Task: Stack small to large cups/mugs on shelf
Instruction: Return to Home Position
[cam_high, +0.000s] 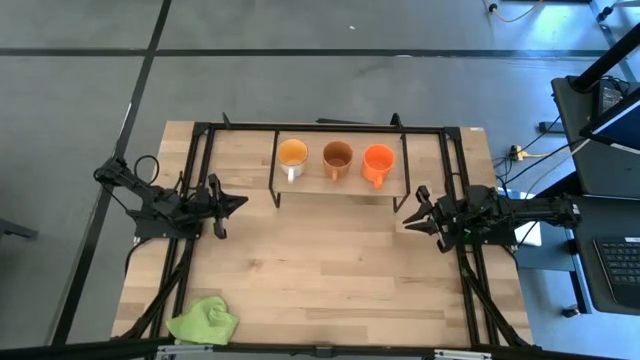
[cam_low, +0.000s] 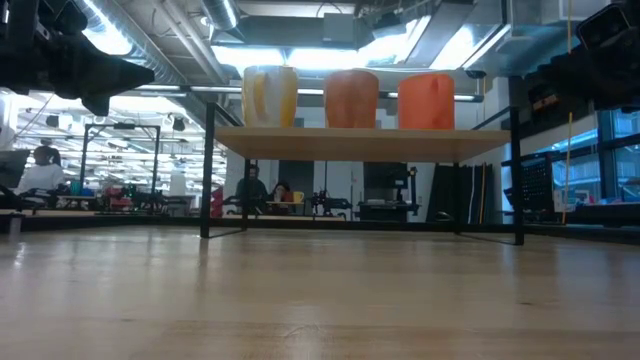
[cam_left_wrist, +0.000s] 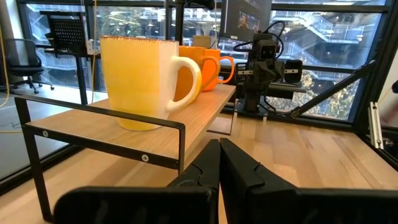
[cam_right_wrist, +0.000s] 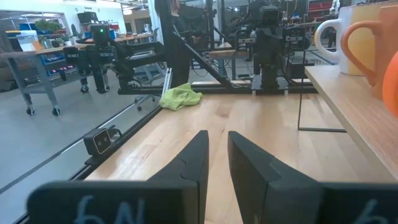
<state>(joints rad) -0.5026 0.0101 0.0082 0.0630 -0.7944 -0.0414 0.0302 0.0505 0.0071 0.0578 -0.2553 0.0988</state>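
Crumpled at the counter's (cam_high: 320, 265) near edge, on the left arm's side, you have a lime-green cloth (cam_high: 203, 320), well apart from everything else.

Farther in, your left hand (cam_high: 238, 203) hovers above the counter just off the left end of the shelf (cam_high: 315, 180). Its two fingers (cam_left_wrist: 208, 165) are pressed together on nothing. Your right hand (cam_high: 408, 214) hangs by the opposite end, with its fingers (cam_right_wrist: 193, 155) parted by a narrow gap and nothing between them.

Beyond both hands, the shelf stands on thin black legs toward the counter's far edge. Three mugs stand upright in a row on its board. The white mug (cam_high: 292, 155), yellow-orange inside, is at the left end. The brown mug (cam_high: 338, 156) is in the middle and the orange mug (cam_high: 378, 162) at the right end. From above you can see small gaps between them. The white and orange handles point toward the near side.
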